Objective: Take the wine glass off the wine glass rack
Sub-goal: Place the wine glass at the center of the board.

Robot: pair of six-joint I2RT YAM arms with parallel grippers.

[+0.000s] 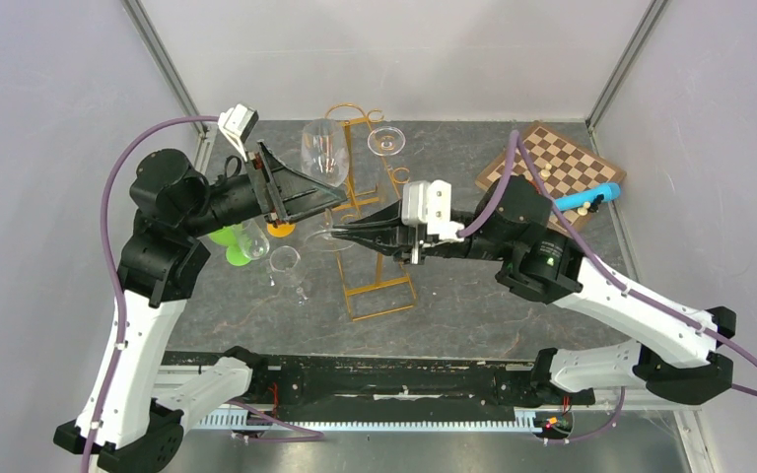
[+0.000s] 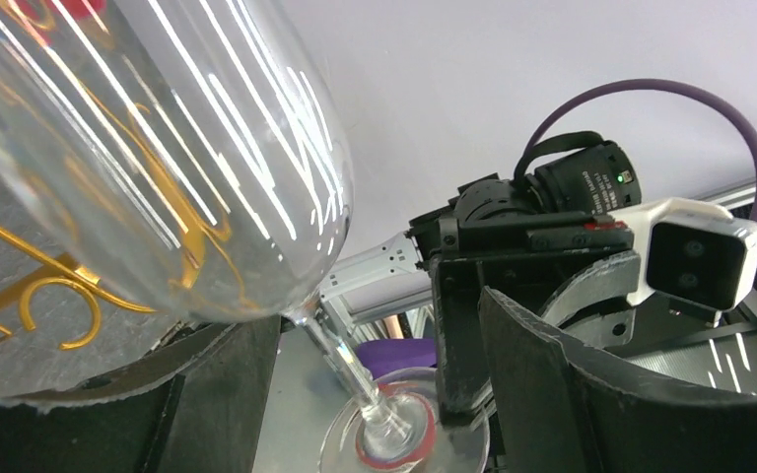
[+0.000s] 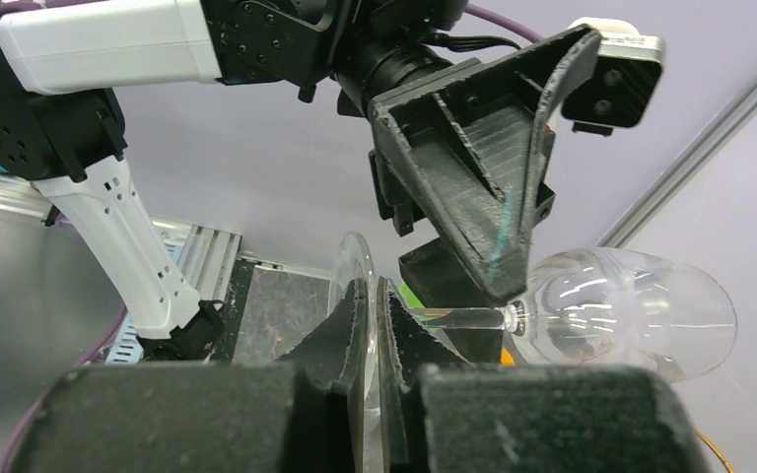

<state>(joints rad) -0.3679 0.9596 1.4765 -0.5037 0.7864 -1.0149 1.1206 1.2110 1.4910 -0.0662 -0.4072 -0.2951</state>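
Mid-frame, the right end effector (image 3: pixel 372 296) clamps the glass (image 3: pixel 641 315) by its foot (image 3: pixel 351 258), seemingly to draw it off the rack (image 1: pixel 384 312); the left end effector (image 2: pixel 379 340), fingers apart, flanks the stem (image 2: pixel 340 360).

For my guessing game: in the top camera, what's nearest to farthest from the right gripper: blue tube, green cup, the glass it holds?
1. Wine glass: foot pinched in the right gripper.
2. Green cup: left.
3. Blue tube: far right.
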